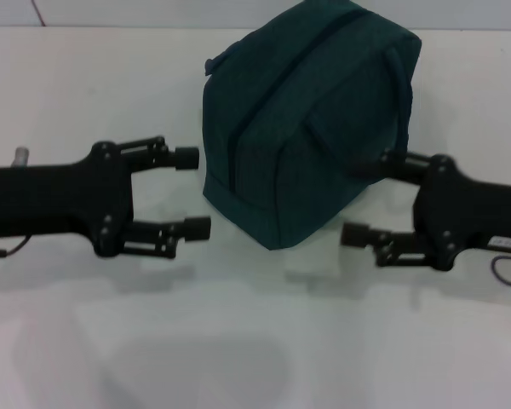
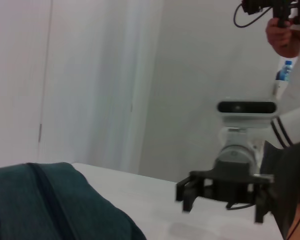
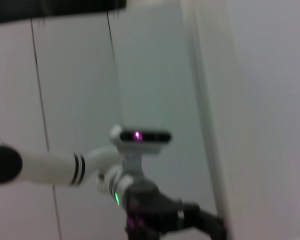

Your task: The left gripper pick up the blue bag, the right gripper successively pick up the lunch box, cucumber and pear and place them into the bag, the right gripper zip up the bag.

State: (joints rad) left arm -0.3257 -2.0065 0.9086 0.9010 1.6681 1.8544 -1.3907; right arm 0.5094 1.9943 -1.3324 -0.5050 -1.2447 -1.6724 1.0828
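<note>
The blue bag [image 1: 302,119] stands on the white table [image 1: 238,341] at the centre back. Its zip line runs along the top, no lining shows, and a handle lies down its right side. My left gripper [image 1: 192,192] hovers open just left of the bag, fingertips close to its side and nothing between them. On the bag's right, my right gripper [image 1: 358,202] is also open, its upper finger hovering over the bag's lower right edge. The left wrist view shows the bag [image 2: 50,205] and the right gripper [image 2: 222,200] beyond it. The lunch box, cucumber and pear are out of view.
White walls and a curtain stand behind the table. In the left wrist view, a person's hand [image 2: 285,35] holds a black device at the upper right. The right wrist view shows the left arm's wrist camera [image 3: 140,136] against the wall.
</note>
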